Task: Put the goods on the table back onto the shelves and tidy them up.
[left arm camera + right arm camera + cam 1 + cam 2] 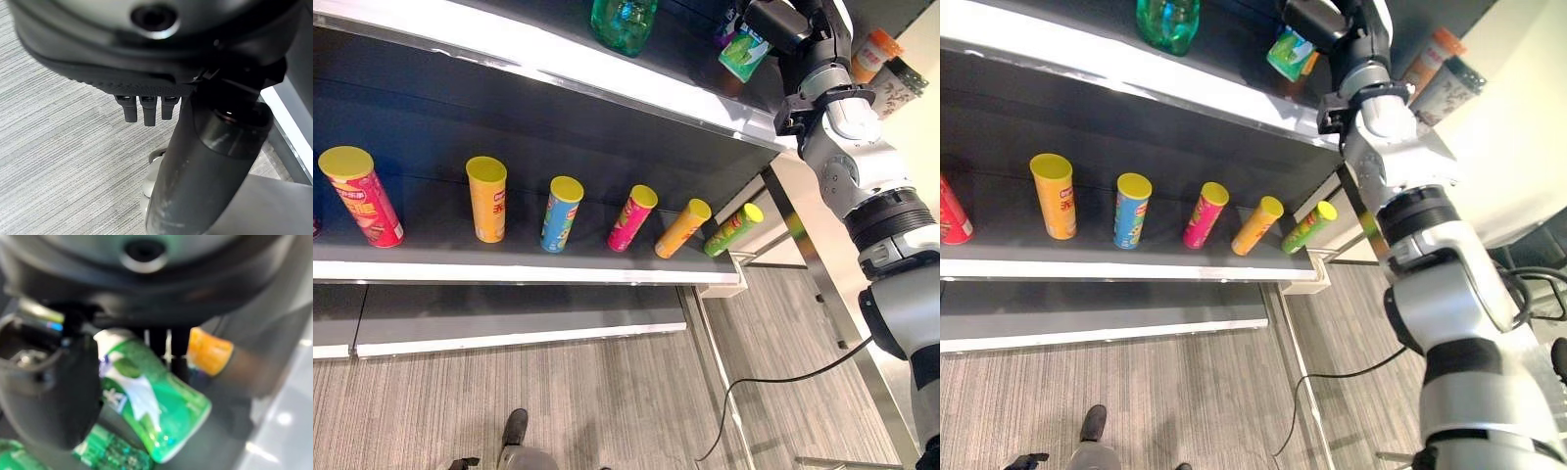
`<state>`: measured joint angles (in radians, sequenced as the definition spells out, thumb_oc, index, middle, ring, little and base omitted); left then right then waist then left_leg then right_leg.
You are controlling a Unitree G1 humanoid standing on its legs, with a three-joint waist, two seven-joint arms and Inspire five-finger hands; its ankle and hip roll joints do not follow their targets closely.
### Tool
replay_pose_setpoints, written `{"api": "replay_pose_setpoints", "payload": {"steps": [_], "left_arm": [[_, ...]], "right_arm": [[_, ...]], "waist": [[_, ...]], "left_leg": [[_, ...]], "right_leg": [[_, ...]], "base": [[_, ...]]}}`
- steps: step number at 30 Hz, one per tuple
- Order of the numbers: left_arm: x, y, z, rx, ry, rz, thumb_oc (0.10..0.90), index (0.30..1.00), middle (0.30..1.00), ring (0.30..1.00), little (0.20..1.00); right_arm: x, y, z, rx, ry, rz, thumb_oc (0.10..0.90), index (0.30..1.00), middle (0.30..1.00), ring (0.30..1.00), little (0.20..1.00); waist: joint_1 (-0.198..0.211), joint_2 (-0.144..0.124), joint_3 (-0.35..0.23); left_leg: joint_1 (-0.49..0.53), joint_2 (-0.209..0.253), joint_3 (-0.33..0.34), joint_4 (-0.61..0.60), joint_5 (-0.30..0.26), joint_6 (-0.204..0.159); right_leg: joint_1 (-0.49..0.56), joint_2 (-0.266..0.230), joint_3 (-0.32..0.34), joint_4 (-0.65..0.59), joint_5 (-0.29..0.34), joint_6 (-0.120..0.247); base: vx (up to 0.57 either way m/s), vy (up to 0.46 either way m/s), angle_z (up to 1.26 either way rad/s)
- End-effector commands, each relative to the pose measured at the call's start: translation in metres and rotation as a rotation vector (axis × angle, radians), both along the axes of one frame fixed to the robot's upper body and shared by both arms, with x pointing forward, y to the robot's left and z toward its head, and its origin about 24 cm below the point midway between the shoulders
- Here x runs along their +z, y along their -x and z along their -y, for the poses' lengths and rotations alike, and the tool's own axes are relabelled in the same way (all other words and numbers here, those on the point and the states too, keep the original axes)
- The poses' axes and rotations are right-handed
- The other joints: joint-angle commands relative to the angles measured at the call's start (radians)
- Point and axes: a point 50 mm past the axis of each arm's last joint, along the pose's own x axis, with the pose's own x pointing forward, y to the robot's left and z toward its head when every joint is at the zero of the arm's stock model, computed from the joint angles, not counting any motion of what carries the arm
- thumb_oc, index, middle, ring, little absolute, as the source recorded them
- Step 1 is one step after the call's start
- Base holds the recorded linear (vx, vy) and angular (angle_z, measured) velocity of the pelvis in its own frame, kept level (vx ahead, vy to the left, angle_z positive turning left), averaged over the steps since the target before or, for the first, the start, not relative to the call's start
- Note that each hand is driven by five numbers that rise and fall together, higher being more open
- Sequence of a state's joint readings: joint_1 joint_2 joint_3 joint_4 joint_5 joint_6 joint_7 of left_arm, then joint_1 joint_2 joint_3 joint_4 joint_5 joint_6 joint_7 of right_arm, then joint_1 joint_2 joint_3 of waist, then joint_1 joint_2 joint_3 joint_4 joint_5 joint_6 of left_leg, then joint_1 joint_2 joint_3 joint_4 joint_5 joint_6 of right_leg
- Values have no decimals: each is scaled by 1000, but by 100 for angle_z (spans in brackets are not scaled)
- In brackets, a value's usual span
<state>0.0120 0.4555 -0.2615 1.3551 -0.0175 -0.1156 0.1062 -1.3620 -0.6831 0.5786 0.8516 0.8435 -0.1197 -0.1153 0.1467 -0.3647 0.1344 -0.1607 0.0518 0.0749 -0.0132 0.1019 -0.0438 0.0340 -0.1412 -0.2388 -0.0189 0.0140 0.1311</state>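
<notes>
My right hand (773, 24) is raised to the upper shelf (558, 73) and is shut on a green container with a white end (744, 51). The right wrist view shows that container (151, 401) tilted between the thumb (63, 396) and the fingers, with an orange-capped item (210, 352) just behind it. A green translucent bottle (624, 22) stands further left on the same shelf. My left hand (146, 83) hangs over the grey floor with its fingers (149, 112) relaxed and holding nothing.
The lower shelf (509, 269) carries a row of yellow-lidded tubes: red (362, 196), orange (487, 199), blue (561, 213), pink (631, 217), orange (682, 228) and green (733, 229). An orange-capped bottle (873, 51) and a dark-lidded cup (898, 86) stand right of my arm.
</notes>
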Motion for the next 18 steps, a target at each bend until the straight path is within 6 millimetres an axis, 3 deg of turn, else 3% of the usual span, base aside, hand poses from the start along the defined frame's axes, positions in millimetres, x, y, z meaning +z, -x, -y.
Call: {"api": "replay_pose_setpoints", "payload": {"steps": [1,9,18], "left_arm": [[2,9,-8,12,-41,-15,800,900,900,900,900],[5,7,-13,23,-68,-17,800,900,900,900,900],[8,9,-20,31,-96,-20,800,900,900,900,900]], "right_arm": [[72,33,35,-104,-46,279,400,300,300,300,300],[45,28,38,-122,23,232,400,300,300,300,300],[38,28,53,-181,-21,221,400,300,300,300,300]], "waist": [[3,-14,-35],[-15,-29,-29],[-7,-42,-22]], "left_leg": [[8,-11,15,43,-120,33],[26,-7,23,30,-120,32],[17,-10,20,31,-120,32]], "right_leg": [[26,-20,35,98,31,31],[21,-18,40,100,35,30],[20,-19,36,93,47,34]], "base": [[-15,-11,-4],[0,-25,-8],[4,-7,0]]}}
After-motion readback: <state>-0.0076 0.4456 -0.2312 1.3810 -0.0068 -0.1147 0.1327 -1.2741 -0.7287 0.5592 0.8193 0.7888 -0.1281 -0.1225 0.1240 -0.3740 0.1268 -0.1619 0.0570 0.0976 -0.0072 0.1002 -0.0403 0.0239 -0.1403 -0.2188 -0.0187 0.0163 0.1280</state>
